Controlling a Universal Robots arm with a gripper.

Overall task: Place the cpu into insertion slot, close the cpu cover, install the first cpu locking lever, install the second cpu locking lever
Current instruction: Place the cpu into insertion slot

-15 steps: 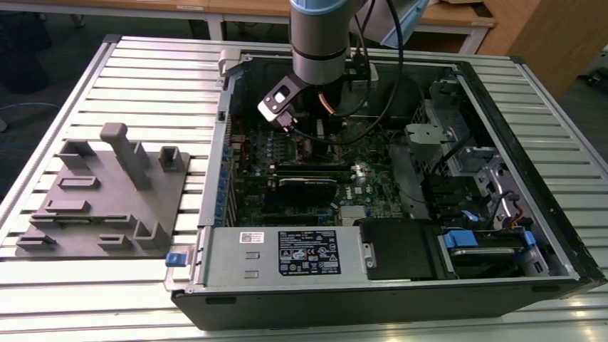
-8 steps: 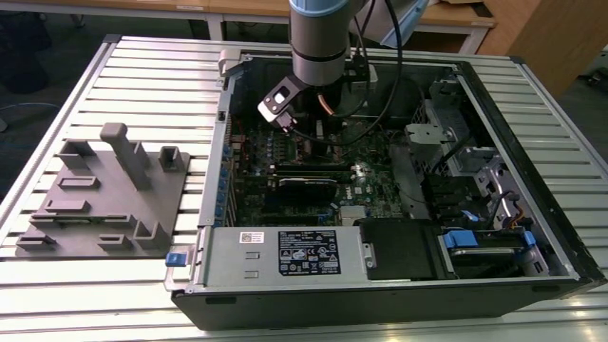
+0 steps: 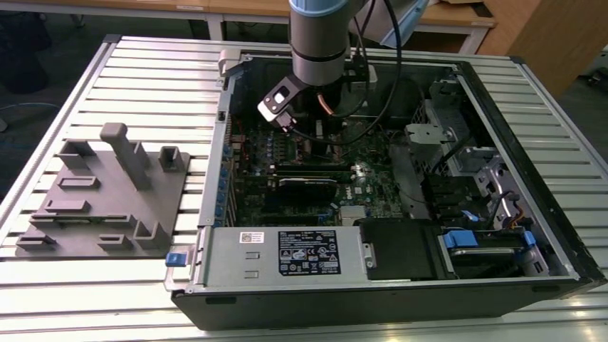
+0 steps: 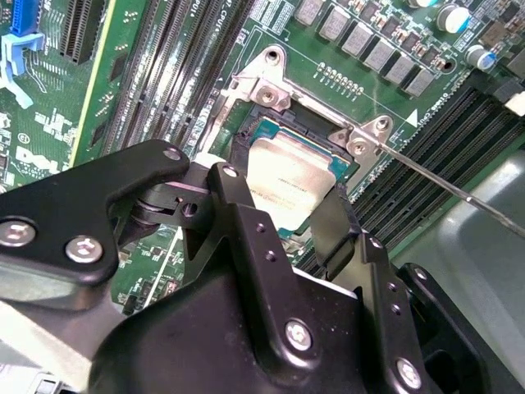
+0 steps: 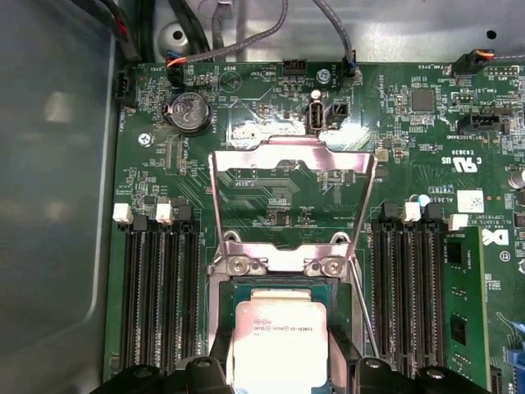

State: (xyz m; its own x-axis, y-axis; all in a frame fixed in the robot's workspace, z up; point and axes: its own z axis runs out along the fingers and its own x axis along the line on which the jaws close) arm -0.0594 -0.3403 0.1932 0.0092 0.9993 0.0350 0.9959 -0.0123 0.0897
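In both wrist views the cpu [image 5: 279, 332], a flat square chip with a silver top, sits between my black fingers [image 4: 238, 213] directly over the insertion slot [image 5: 283, 287], whose teal rim shows around it. My gripper [image 4: 287, 197] is shut on the cpu's two opposite edges. Whether the chip rests in the slot or hovers just above it is unclear. The cpu cover [image 5: 292, 156] stands swung open behind the slot. A thin locking lever [image 4: 443, 182] sticks out unlatched beside the socket. In the exterior view the arm [image 3: 323, 43] reaches down into the computer case [image 3: 532, 142].
Long black memory slots [image 5: 156, 287] flank the socket on both sides [image 5: 410, 279]. A coin battery [image 5: 189, 111] and cables [image 5: 246, 33] lie beyond the cover. The grey case wall [image 5: 49, 205] is close. A grey fixture block [image 3: 105, 192] sits on the table at the exterior view's left.
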